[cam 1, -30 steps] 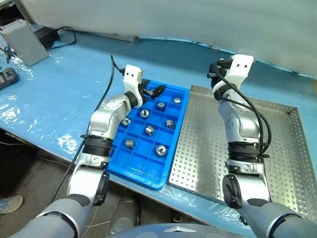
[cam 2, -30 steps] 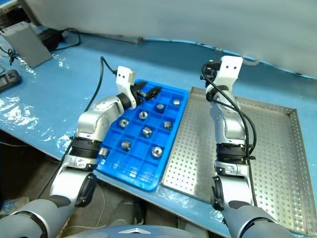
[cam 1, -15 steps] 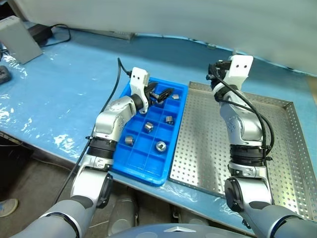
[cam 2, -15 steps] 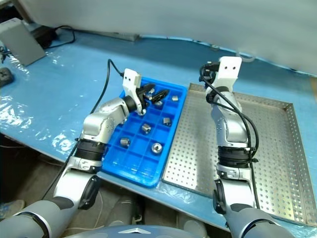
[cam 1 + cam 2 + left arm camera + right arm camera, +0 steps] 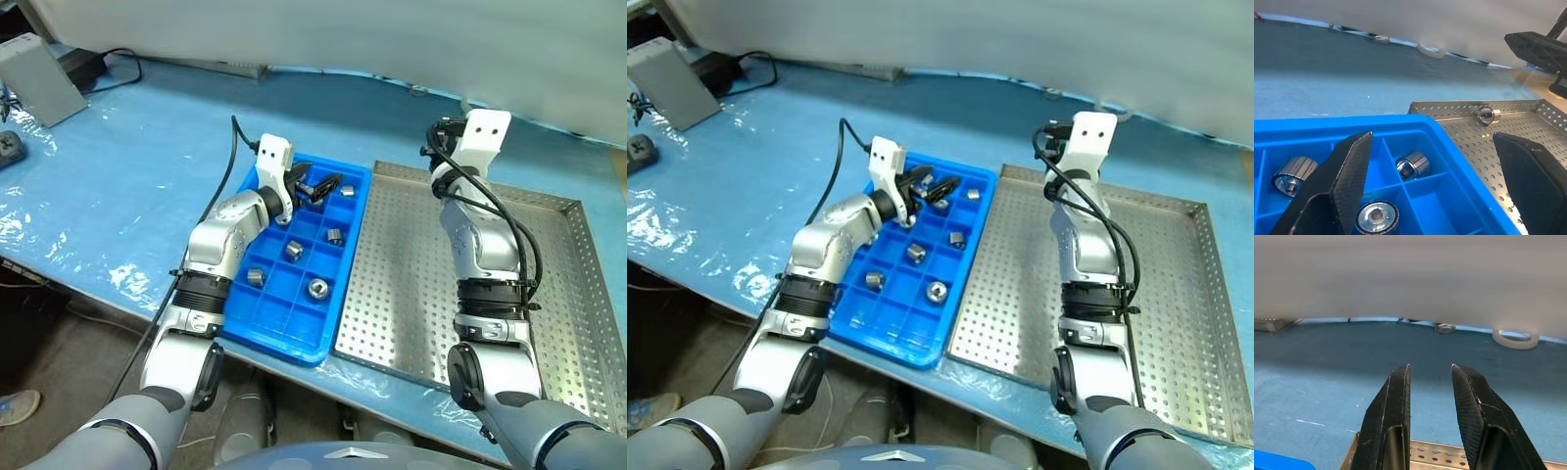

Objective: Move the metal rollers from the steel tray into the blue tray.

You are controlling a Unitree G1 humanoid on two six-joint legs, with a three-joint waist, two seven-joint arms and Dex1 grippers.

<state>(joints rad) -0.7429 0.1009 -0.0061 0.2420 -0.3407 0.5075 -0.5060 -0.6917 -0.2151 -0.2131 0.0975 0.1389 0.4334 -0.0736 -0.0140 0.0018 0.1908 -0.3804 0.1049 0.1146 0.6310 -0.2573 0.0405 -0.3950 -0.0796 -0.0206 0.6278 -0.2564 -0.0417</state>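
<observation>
Your left gripper (image 5: 318, 186) is hanging over the far end of the blue tray (image 5: 263, 327), upper middle of the left eye view, with its jaws spread wide and nothing between them. In the left wrist view you can see three metal rollers (image 5: 1413, 165) sitting in the compartments right under those open fingers (image 5: 1334, 188). Further down the tray, toward the bottom of the frame, a few more rollers sit one per compartment, like the one at (image 5: 317, 288).

The steel tray (image 5: 411, 294) lies just to the right of the blue one, edges almost touching. There's one lone roller (image 5: 1488, 115) left in it, up against the far rim near the corner, which you can catch in the left wrist view.

Your right gripper (image 5: 1429, 377) is raised above the far edge of the steel tray, upper right of centre, with jaws drawn nearly together and gripping nothing.
</observation>
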